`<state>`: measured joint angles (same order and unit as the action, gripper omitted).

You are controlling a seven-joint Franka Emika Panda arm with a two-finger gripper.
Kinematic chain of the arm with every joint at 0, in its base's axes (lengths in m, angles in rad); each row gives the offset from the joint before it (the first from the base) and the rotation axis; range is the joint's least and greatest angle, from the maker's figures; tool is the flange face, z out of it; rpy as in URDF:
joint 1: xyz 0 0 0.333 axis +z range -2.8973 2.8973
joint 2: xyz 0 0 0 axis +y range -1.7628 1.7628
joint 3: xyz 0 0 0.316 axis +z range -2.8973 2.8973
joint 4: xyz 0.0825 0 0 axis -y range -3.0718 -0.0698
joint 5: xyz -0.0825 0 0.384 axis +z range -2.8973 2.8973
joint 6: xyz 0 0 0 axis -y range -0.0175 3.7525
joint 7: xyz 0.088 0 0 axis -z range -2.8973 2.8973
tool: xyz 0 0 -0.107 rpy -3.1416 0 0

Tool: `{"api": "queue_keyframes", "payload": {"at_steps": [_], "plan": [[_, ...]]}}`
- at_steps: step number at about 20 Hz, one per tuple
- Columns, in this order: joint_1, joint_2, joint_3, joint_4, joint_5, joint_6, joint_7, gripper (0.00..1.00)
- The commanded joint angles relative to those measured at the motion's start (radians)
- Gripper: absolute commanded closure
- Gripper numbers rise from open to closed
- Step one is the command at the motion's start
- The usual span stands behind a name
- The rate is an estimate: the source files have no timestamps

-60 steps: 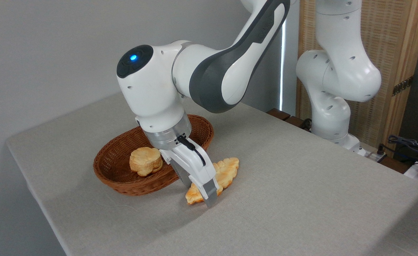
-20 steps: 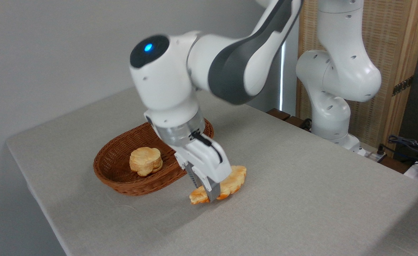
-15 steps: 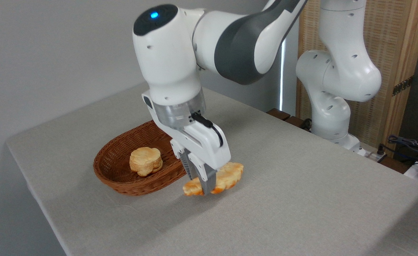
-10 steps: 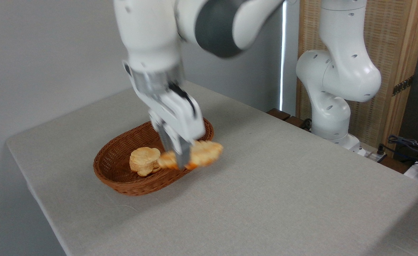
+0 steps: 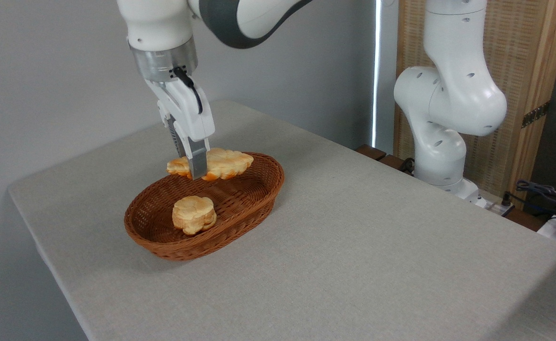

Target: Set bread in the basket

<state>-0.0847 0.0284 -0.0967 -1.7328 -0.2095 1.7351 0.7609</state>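
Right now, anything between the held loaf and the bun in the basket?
Nothing. In the camera view the gripper holds the loaf above the basket; between it and the bun shows only bare wicker floor.

Evenly, softly lit; sharp throughout, no motion blur. Basket wicker below the fingers [image 5: 197, 163]. Bright strip of daylight far right of the fingers. No glare, no edge distortion.
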Motion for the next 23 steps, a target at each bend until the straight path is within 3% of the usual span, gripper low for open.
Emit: {"api": "queue_keyframes", "payload": {"at_steps": [1, 17, 19, 21, 23], "plan": [[0.005, 0.019, -0.014, 0.016, -0.008, -0.022, -0.061, 0.0], [0.006, 0.015, -0.011, 0.03, -0.005, -0.017, -0.075, 0.0], [0.022, 0.001, 0.011, 0.058, 0.03, -0.02, -0.086, 0.0], [0.023, -0.005, 0.073, 0.076, 0.064, -0.023, -0.1, 0.0], [0.023, -0.005, 0.09, 0.076, 0.128, -0.023, -0.091, 0.0]]}}
